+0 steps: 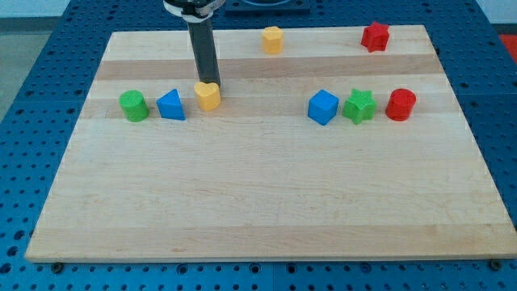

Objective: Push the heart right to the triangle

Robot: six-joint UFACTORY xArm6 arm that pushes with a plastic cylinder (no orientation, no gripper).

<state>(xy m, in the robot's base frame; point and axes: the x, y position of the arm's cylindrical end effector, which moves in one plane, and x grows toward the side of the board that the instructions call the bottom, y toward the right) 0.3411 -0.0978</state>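
Note:
A yellow heart block (208, 96) lies on the wooden board at the upper left. A blue triangle block (170, 105) lies just to its left, a small gap apart. My tip (210, 82) comes down from the view's top and touches the heart's top right edge. A green cylinder (133, 106) stands left of the triangle.
A yellow hexagon block (273, 39) lies near the top edge. A red star (375, 36) lies at the top right. A blue cube (322, 107), a green star (359, 106) and a red cylinder (401, 105) form a row at the right.

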